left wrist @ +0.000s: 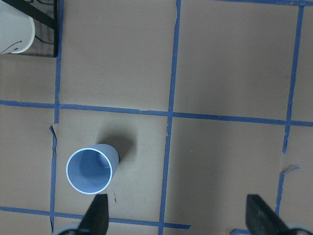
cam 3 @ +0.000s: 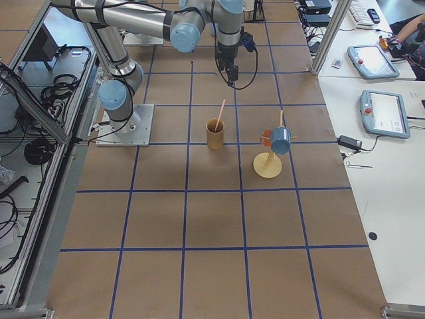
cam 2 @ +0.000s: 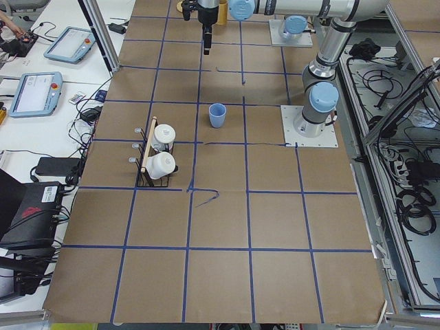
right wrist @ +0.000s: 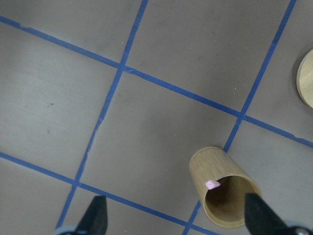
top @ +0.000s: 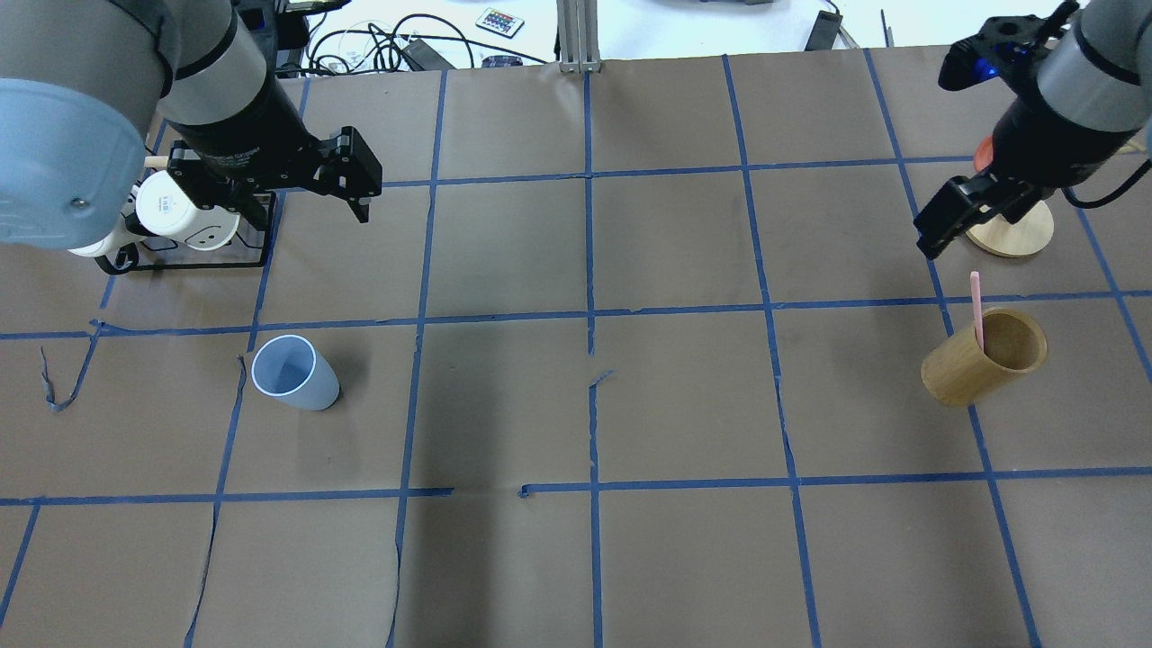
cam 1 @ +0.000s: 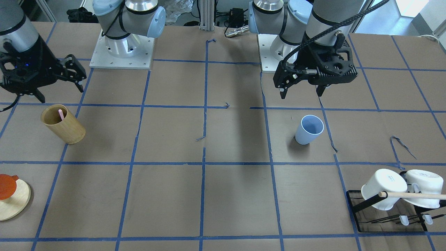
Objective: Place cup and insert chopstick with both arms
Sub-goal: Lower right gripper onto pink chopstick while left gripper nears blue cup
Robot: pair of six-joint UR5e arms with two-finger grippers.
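**Cup down, chopstick in holder, both pincers spread and clear**

Order as in overhead view.

Far left: black rack (top: 207,265) with two white mugs (top: 166,202) on it, partly hidden behind left arm.

Next: left gripper (cam 1: 301,92), up off brown-paper table (top: 684,396), fingers spread wide, nothing between them. Hangs just past rack's inner edge, well apart from cup.

Nearer robot from there: blue cup (top: 292,373), upright on table, mouth up, empty inside, close to a blue tape line. Low and left in left wrist view, not between the fingers.

Middle: blue tape grid (top: 589,270) over the paper, a few strips torn and curled.

Right side: right gripper (cam 1: 62,94), up off table too, fingers wide apart, holding nothing.

Just beyond it: round wooden stand (top: 1012,236).

Nearer robot: bamboo holder (top: 985,355), upright, with pink chopstick (top: 976,306) standing inside, leaning on rim, top poking out. Gripper apart from holder.
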